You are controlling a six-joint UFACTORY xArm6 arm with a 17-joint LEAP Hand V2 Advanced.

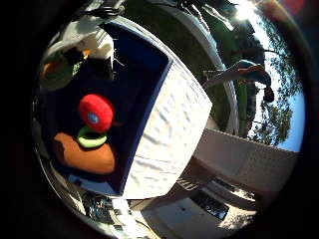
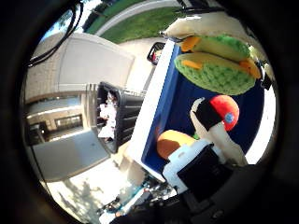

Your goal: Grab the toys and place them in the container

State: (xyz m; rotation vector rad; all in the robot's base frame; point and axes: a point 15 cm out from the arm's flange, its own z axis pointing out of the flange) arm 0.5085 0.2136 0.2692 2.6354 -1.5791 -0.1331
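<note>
Risk here sits mostly with the green and orange knitted toy (image 2: pixel 217 63), which fills the upper right of the thumb-side view and so is very close to the palm, directly over the blue inside of the container (image 1: pixel 172 124). The hand (image 2: pixel 210 154) shows a white and black finger reaching up from the lower right of that view past the toy, but whether the fingers are curled round the toy or only lie beside it cannot be told from either picture. My judgement is that the toy is being carried or is about to be let go over the bin; if the hold is loose, or the release comes while the palm is near the white quilted wall, the toy could catch the rim and tumble outside onto the paving. Already on the blue floor lie a red round toy (image 1: pixel 96 112), a green ring (image 1: pixel 91 138) just under it, and a brown plush (image 1: pixel 85 155) touching the ring, all at the lower left of the little-finger view. A fall onto that pile might bounce the newcomer sideways, and a hand descending too far could press into the soft wall and tip the bin.
</note>
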